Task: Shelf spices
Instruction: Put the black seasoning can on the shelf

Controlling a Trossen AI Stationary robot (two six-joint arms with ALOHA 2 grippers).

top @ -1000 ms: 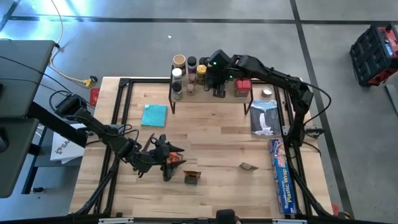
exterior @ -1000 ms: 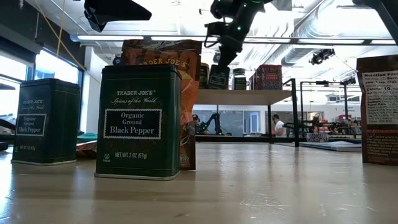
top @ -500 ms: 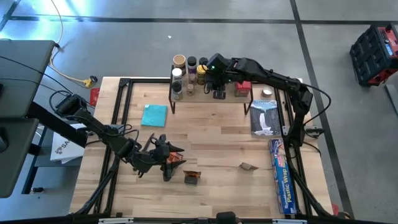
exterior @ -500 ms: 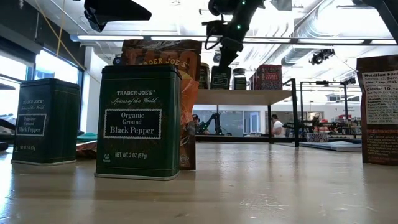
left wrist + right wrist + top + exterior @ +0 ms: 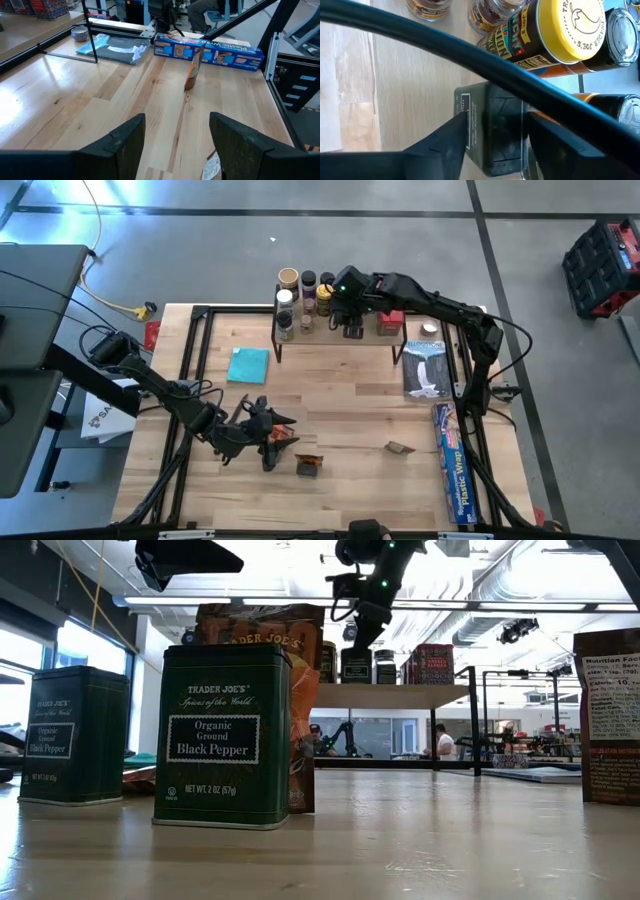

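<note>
Dark tin (image 5: 492,127) sits on the shelf (image 5: 340,340), top middle. My right claw (image 5: 350,318) is open above it. My left claw (image 5: 177,145) at lower left is open, empty.

pale wooden table (image 5: 420,840), glossy green metal tin (image 5: 226,735).

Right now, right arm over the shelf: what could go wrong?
1. The right gripper straddles a dark tin on the shelf; lifting off-centre could drag or tip it.
2. The yellow-lidded jar stands close beside it; a sideways exit might knock it.
</note>
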